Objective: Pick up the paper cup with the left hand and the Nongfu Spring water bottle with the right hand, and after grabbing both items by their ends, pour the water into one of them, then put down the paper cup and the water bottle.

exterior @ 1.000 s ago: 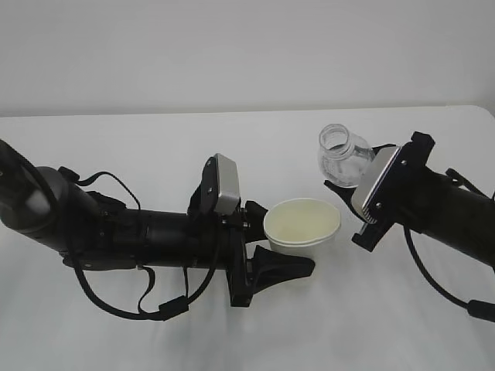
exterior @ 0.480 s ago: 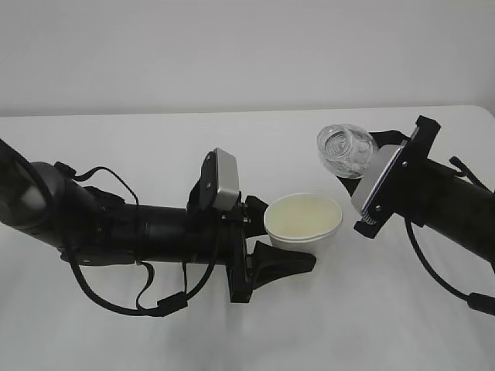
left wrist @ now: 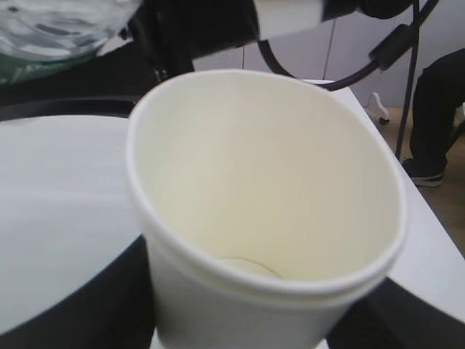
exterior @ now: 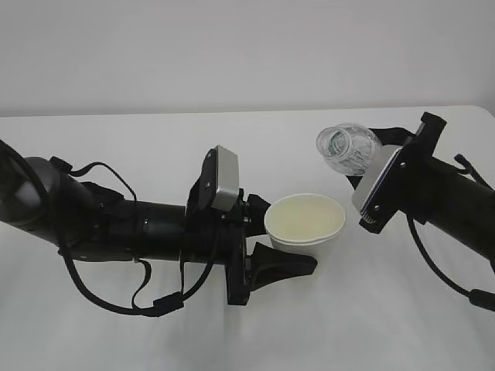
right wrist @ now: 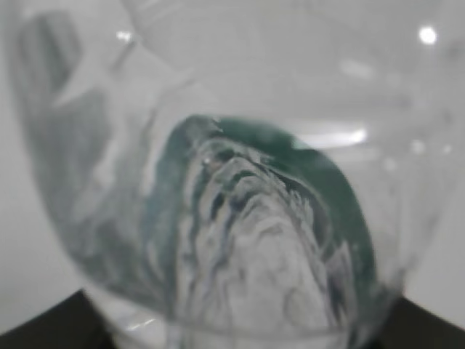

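Note:
My left gripper (exterior: 280, 236) is shut on the base of the white paper cup (exterior: 304, 220), which it holds off the table, tilted, with its mouth facing up. In the left wrist view the cup (left wrist: 269, 182) fills the frame between the black fingers (left wrist: 65, 305), and its cream inside is in full view. My right gripper (exterior: 370, 161) is shut on the bottom end of the Nongfu Spring water bottle (exterior: 348, 148). The bottle lies almost level, its open mouth pointing left, above and just right of the cup's rim. Its green label (right wrist: 341, 218) shows through the clear base. I cannot make out any water.
The white table (exterior: 155, 139) spreads under both arms, its far edge meeting a pale wall. Black cables hang off both arms. Beyond the table's edge in the left wrist view are a floor and a dark trouser leg (left wrist: 436, 116).
The right gripper has tipped the bottle further over, from neck-up to nearly level with its mouth toward the cup. The left arm and the cup have barely moved.

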